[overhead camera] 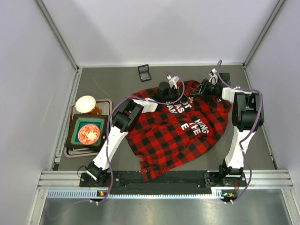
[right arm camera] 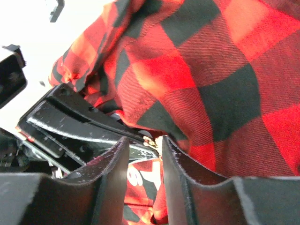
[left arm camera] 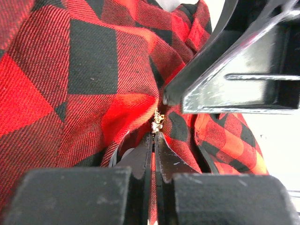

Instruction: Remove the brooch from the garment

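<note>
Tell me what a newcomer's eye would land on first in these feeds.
The big red-and-black plaid garment with white lettering fills the middle of the top view. At its far edge, seen in the left wrist view, the left end effector is pinched shut at a tiny sparkly brooch. The right end effector stands open close beside it.

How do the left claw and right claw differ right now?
The left claw is shut, fingers pressed together; the right claw shows a gap between its fingers. The left claw's tips sit right at the brooch; the right claw has the brooch at its gap. Both are at the garment's far edge, close together.
</note>
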Available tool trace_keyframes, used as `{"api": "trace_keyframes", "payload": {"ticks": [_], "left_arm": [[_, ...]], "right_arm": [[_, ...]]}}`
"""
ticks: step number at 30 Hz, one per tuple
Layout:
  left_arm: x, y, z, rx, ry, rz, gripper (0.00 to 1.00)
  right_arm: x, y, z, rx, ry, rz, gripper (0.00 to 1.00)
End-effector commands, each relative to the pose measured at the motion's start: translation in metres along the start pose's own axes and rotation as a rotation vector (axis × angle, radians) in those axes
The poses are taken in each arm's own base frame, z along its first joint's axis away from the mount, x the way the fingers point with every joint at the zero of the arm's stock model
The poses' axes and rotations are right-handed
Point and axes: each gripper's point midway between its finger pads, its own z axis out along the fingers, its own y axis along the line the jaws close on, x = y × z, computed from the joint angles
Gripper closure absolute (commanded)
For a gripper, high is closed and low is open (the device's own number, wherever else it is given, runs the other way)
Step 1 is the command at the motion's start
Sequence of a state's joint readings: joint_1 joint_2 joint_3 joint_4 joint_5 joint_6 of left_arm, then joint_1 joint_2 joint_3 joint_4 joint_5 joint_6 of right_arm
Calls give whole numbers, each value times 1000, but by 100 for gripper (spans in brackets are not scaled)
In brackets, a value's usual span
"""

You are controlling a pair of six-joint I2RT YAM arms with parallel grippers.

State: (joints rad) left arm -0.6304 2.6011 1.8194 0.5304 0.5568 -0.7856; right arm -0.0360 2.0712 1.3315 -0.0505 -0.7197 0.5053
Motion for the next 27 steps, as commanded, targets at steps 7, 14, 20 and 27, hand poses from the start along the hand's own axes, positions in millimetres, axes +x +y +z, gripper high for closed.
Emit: {"api": "trace_keyframes", "payload": {"ticks": [7, 14, 20, 27], "left_arm": [[-15, -22, -3, 34, -36, 159, 100], [-14, -22, -4, 35, -52, 235, 100], [-11, -28, -3, 46, -55, 291, 100], [-11, -33, -4, 64, -64, 321, 100]], "right_arm": [[-8, 16, -32, 137, -122, 107, 69], [-1, 11, -32, 155, -117, 122, 73], [8, 7, -17, 139, -79, 146, 88], [15, -5, -11, 158, -64, 163, 89]]}}
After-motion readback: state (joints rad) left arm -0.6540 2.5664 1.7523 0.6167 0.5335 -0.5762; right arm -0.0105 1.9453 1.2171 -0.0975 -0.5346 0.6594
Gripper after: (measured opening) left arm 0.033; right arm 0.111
